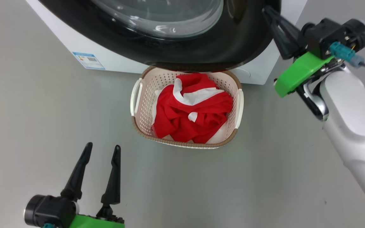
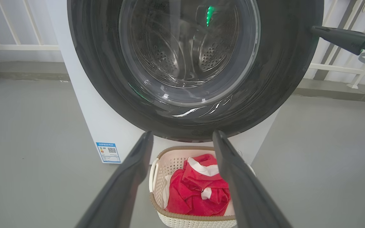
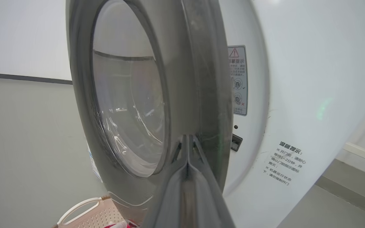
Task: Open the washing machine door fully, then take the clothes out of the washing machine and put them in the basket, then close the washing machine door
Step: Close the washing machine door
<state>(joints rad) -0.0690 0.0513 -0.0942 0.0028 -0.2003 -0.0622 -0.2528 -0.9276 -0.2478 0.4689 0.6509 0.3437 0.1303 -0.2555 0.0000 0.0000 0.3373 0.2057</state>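
Note:
The red clothes lie bunched in the cream basket, which stands on the floor under the washing machine door. My right gripper is shut with nothing in it, its tips against the door's black outer rim on the right. In the right wrist view the shut tips rest on the door's edge, and the door stands a little off the washing machine front. My left gripper hangs open and empty near the basket's near-left side. Through its fingers I see the basket and clothes.
A blue label marks the machine's lower front. A warning sticker and the latch slot sit beside the door's edge. White railings run behind the machine. Grey floor spreads to both sides of the basket.

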